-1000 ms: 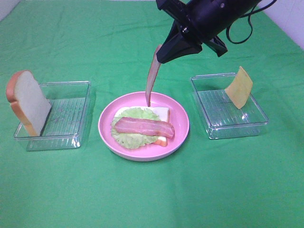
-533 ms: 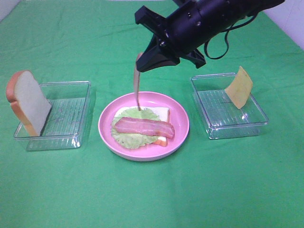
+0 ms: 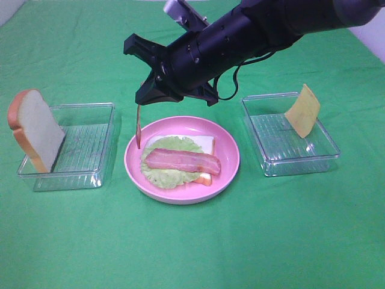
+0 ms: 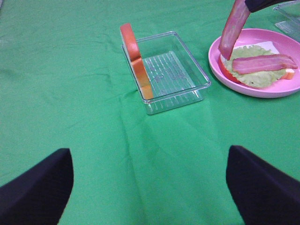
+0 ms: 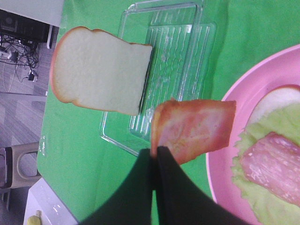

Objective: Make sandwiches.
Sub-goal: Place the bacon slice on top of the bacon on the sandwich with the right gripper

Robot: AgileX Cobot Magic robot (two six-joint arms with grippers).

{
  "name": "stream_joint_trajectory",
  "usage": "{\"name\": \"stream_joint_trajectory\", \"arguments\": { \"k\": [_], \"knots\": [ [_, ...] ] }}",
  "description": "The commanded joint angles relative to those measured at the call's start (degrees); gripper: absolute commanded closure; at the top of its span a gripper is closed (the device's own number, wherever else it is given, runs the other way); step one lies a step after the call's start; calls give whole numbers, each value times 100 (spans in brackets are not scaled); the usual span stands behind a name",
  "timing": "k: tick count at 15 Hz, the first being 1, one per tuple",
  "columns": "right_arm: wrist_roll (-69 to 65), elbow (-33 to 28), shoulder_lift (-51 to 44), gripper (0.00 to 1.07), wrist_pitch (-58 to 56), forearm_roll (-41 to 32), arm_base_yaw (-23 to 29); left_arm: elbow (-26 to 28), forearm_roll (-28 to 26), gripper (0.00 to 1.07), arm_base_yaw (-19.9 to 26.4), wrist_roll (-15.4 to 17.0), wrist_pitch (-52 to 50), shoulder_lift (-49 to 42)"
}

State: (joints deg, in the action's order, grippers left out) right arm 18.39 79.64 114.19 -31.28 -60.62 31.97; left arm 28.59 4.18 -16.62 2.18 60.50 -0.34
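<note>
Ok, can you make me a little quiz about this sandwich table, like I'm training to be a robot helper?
1. True or false: the cheese already lies on the pink plate.
2. What does the right claw hold? A) cheese B) a bacon strip C) a spoon
3. Fill in: in the high view, the standing bread slice leans at the clear tray on the ___ side.

Key: 1 false, it leans in the right tray. 2 B, it hangs by the plate's rim. 3 left.
</note>
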Motion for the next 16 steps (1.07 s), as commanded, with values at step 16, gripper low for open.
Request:
{"name": "stream_joint_trajectory", "arguments": {
  "k": [16],
  "knots": [
    [-1954, -11, 166, 107, 0, 3621, -23, -11, 6, 23, -23, 23, -74, -115]
  ]
}}
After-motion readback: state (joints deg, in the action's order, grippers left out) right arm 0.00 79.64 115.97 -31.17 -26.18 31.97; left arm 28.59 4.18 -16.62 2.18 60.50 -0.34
